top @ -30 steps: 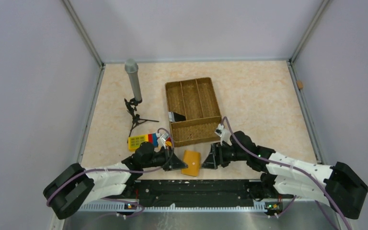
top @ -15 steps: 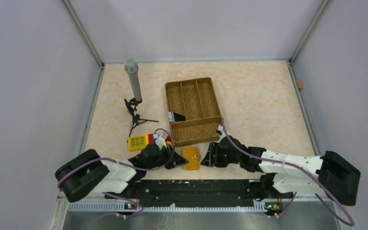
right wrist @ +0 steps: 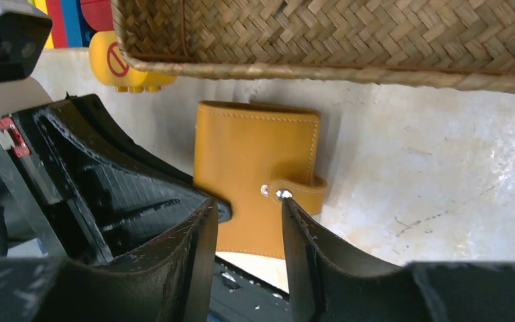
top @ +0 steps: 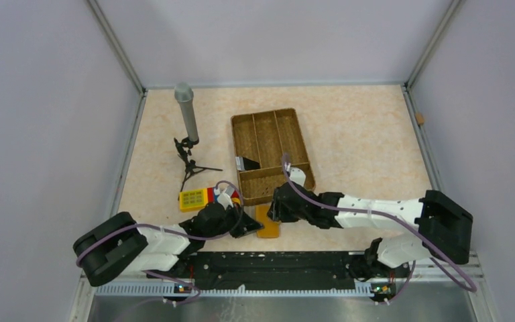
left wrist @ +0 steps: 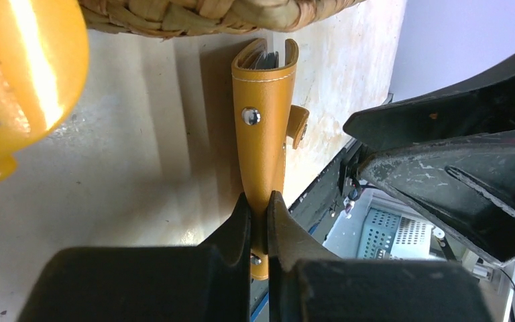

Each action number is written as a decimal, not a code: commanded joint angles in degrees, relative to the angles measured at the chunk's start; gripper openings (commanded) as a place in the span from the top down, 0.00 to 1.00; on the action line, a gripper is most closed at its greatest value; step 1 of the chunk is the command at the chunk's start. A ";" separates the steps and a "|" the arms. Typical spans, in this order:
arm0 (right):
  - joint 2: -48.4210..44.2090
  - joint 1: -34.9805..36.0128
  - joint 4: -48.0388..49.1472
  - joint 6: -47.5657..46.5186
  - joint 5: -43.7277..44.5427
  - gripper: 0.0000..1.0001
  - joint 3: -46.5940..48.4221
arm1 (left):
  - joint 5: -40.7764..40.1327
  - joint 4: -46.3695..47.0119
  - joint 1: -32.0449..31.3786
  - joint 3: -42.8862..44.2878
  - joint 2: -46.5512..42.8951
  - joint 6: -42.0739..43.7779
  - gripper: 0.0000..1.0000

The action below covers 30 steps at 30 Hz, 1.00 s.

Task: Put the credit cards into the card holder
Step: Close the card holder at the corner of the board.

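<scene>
The tan-orange card holder (top: 267,225) lies folded near the table's front edge, just before the woven tray. My left gripper (top: 247,227) is shut on its near edge (left wrist: 259,204). In the left wrist view the holder (left wrist: 263,134) stands on edge, with grey card edges (left wrist: 266,57) showing in its far opening. My right gripper (top: 279,205) is open just over the holder (right wrist: 255,154). Its right fingertip (right wrist: 292,211) is above the stud of the snap tab (right wrist: 298,189). A dark card-like item (top: 247,163) lies in the tray.
The woven brown divided tray (top: 294,134) stands right behind the holder. A coloured toy block (top: 204,196) with a yellow part (right wrist: 124,64) sits left of it. A grey microphone on a small tripod (top: 186,114) stands at the back left. The black base rail runs along the front edge.
My right gripper has moved left and forward, from beside the holder to over it near the tray. The holder has shifted slightly and looks narrower. My left gripper keeps its hold.
</scene>
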 commanded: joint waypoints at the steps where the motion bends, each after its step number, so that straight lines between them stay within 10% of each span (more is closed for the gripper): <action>1: 4.72 2.37 -7.68 -1.81 5.85 0.63 7.42 | -3.15 -9.02 -0.43 0.65 -1.76 2.04 1.00; 30: 13.82 4.14 -4.41 -3.11 3.86 0.63 10.41 | -1.74 -7.87 -1.00 2.02 1.77 2.68 1.00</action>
